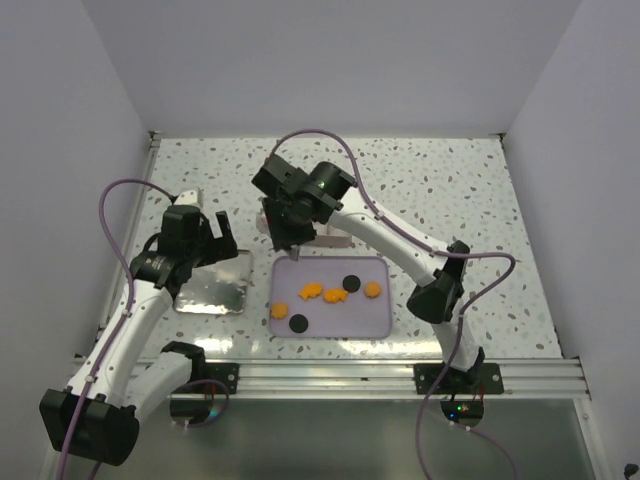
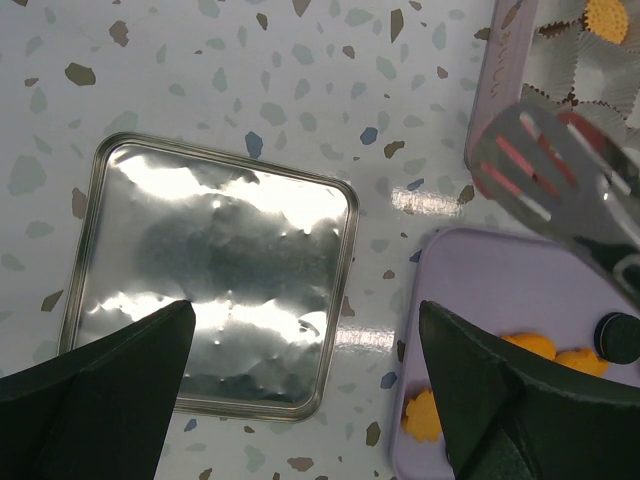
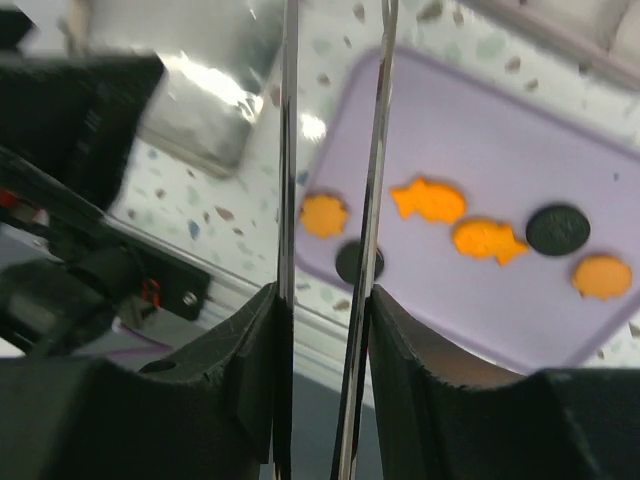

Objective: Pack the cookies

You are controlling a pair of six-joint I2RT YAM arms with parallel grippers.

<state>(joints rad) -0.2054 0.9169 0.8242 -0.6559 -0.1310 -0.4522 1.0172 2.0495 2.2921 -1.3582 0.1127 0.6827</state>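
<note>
Several cookies lie on the lavender tray [image 1: 375, 318]: orange ones [image 1: 280, 310] [image 1: 310, 292] [image 1: 373, 289] and two black rounds [image 1: 298, 323] [image 1: 351, 283]. They also show in the right wrist view: orange fish [image 3: 430, 200], black round [image 3: 557, 228]. My right gripper [image 1: 285, 240] [image 3: 325, 300] is shut on metal tongs [image 3: 378, 150], whose tips hang beyond the tray's far left corner. In the left wrist view the tongs' slotted head [image 2: 560, 175] holds a red cookie. My left gripper [image 1: 215, 235] [image 2: 305, 400] is open and empty above the tin lid [image 2: 215, 270].
The square tin with white paper cups [image 2: 490, 90] stands just beyond the tray, mostly hidden under the right arm in the top view; one orange cookie [image 2: 605, 18] lies in a cup. The shiny lid [image 1: 212, 283] lies left of the tray. An aluminium rail [image 1: 400, 375] runs along the near edge.
</note>
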